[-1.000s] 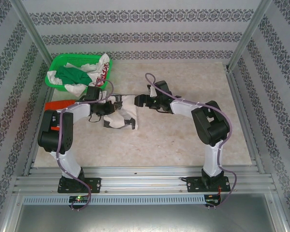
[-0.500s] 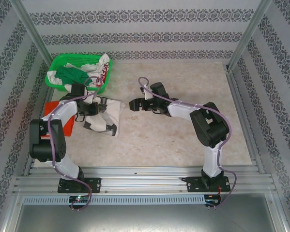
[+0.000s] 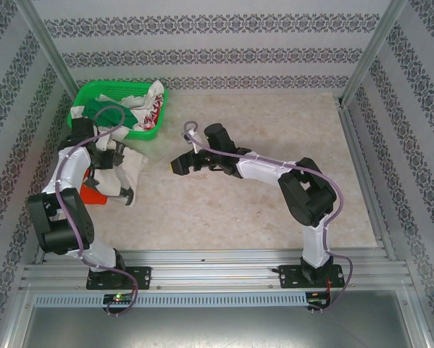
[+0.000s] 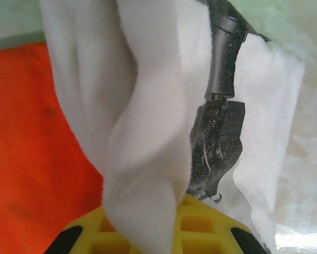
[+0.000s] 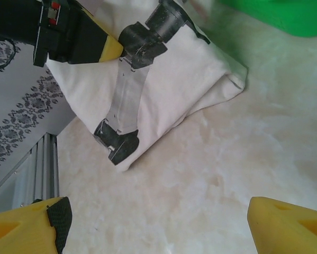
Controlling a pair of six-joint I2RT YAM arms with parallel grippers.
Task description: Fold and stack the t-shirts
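Top view: stacking step, left gripper (image 3: 106,155) jaws pinched on the folded cream-white t-shirt (image 3: 128,172) beside the orange-red t-shirt (image 3: 92,196) at the tabletop (image 3: 224,217) left edge; left wrist: white cloth clamped, hanging over orange; right wrist: right gripper (image 5: 158,227) jaws wide, empty; next probably lower squarely onto orange, release.
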